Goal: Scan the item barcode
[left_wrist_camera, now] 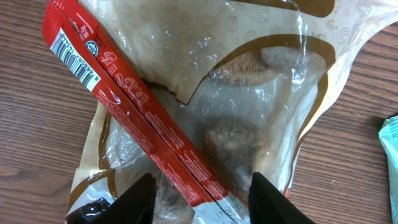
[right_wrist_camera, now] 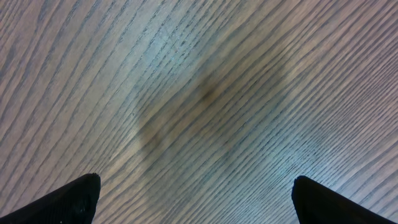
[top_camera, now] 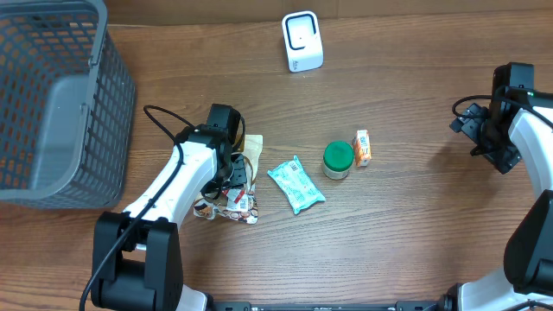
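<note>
Clear snack bag (left_wrist_camera: 249, 112) lies between the left jaws.

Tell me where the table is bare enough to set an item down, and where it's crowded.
Bare wood: the wide stretch between the carton and the right gripper; the strip between the basket and the scanner; the front edge below the wipes packet. Crowded: the middle, where the left gripper, cookie bag, wipes packet, jar and carton sit close together.

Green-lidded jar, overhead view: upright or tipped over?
Upright: the jar stands on the table with its round green top facing straight up at the camera.
</note>
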